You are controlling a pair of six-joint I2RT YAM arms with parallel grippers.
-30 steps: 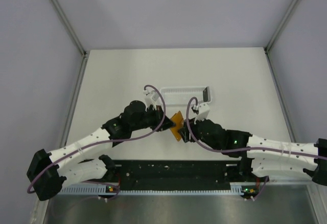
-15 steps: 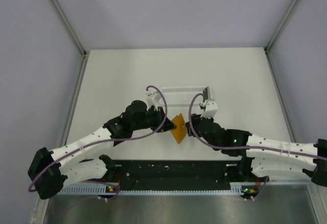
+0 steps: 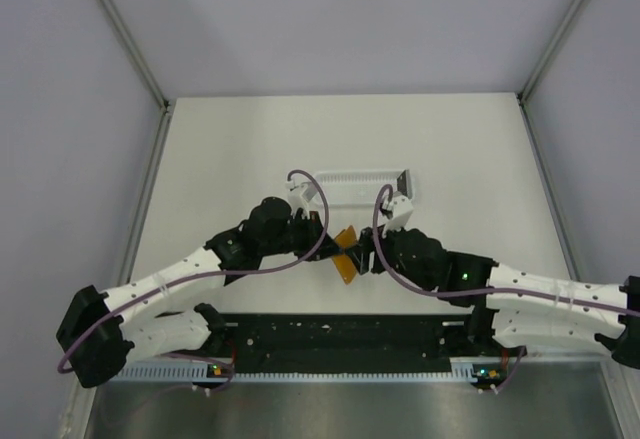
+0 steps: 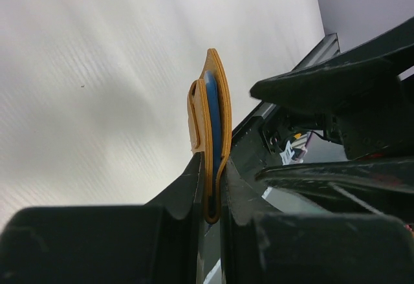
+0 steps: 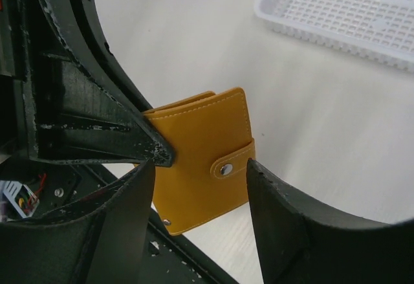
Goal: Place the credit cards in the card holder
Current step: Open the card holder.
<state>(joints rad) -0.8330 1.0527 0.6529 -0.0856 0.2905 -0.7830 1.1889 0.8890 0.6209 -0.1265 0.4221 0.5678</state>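
The card holder (image 5: pixel 200 148), orange and folded, hangs above the table with its snap tab (image 5: pixel 226 167) facing the right wrist camera. My left gripper (image 4: pixel 213 193) is shut on its folded edge. In the left wrist view the card holder (image 4: pixel 218 103) is edge-on, with blue showing between its flaps. My right gripper (image 5: pixel 200 166) stands open, both fingers just short of the holder, with a small gap at the tab. From above, the card holder (image 3: pixel 346 257) sits between my left gripper (image 3: pixel 332 247) and right gripper (image 3: pixel 367 255). One dark credit card (image 3: pixel 403 181) stands in the tray's right end.
A long white slotted tray (image 3: pixel 350 175) lies just behind both grippers; its meshed corner (image 5: pixel 349 12) shows in the right wrist view. A black rail (image 3: pixel 340 334) runs along the near table edge between the arm bases.
My right gripper drew back to the right half a second ago and has now come back toward the holder, its jaws slightly wider. The left gripper has kept its hold and turned the holder a little.
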